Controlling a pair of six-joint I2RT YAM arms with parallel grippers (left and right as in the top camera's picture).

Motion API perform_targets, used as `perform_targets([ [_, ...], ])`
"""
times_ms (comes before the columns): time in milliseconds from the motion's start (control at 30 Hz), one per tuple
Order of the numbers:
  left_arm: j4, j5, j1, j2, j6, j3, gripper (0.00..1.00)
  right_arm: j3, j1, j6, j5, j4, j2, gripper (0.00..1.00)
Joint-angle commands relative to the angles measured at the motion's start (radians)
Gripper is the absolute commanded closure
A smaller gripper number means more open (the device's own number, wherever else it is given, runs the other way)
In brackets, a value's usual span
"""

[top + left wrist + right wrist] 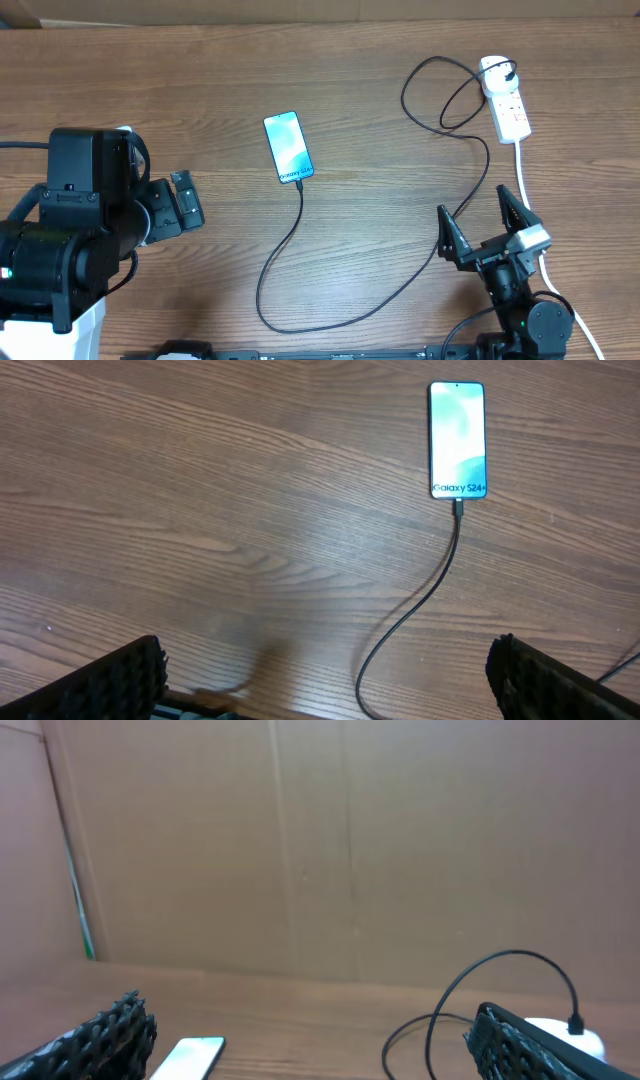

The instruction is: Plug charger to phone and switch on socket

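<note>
The phone (288, 147) lies flat mid-table with its light blue screen up, also seen in the left wrist view (458, 438) and low in the right wrist view (185, 1058). The black charger cable (300, 215) meets the phone's bottom edge (459, 502), loops toward the front and runs right and up to the white socket (508, 105) at the far right, where a black plug sits. My left gripper (187, 200) is open, left of the phone and apart from it. My right gripper (480, 225) stands open near the front right, holding nothing.
The socket's thick white cord (530, 200) runs down past my right gripper toward the table's front edge. A brown cardboard wall (320, 850) stands behind the table. The cable's loop (450, 95) lies just left of the socket.
</note>
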Motion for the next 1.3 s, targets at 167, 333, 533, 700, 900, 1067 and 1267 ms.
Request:
perform_targets([
  [167,0.002,-0.002,-0.003,0.001,0.000,0.002,0.00,-0.015,0.006,-0.042,0.042,-0.031,-0.012,0.00],
  [333,0.002,-0.002,-0.003,0.001,0.000,0.002,0.00,-0.015,0.006,-0.112,0.043,-0.161,-0.012,0.00],
  [533,0.002,-0.002,-0.003,0.001,0.000,0.002,0.00,-0.015,0.006,-0.170,0.051,-0.248,-0.012,0.00],
  [700,0.002,-0.002,-0.003,0.001,0.000,0.002,0.00,-0.014,0.006,-0.209,0.105,-0.256,-0.012,0.00],
  [900,0.002,-0.002,-0.003,0.001,0.000,0.002,0.00,-0.014,0.006,-0.080,0.233,-0.268,-0.012,0.00],
  [1067,0.002,-0.002,-0.003,0.001,0.000,0.002,0.01,-0.014,0.006,-0.080,0.234,-0.270,-0.012,0.00],
  [1267,0.002,-0.002,-0.003,0.001,0.000,0.002,0.00,-0.014,0.006,-0.091,0.229,-0.270,-0.012,0.00],
])
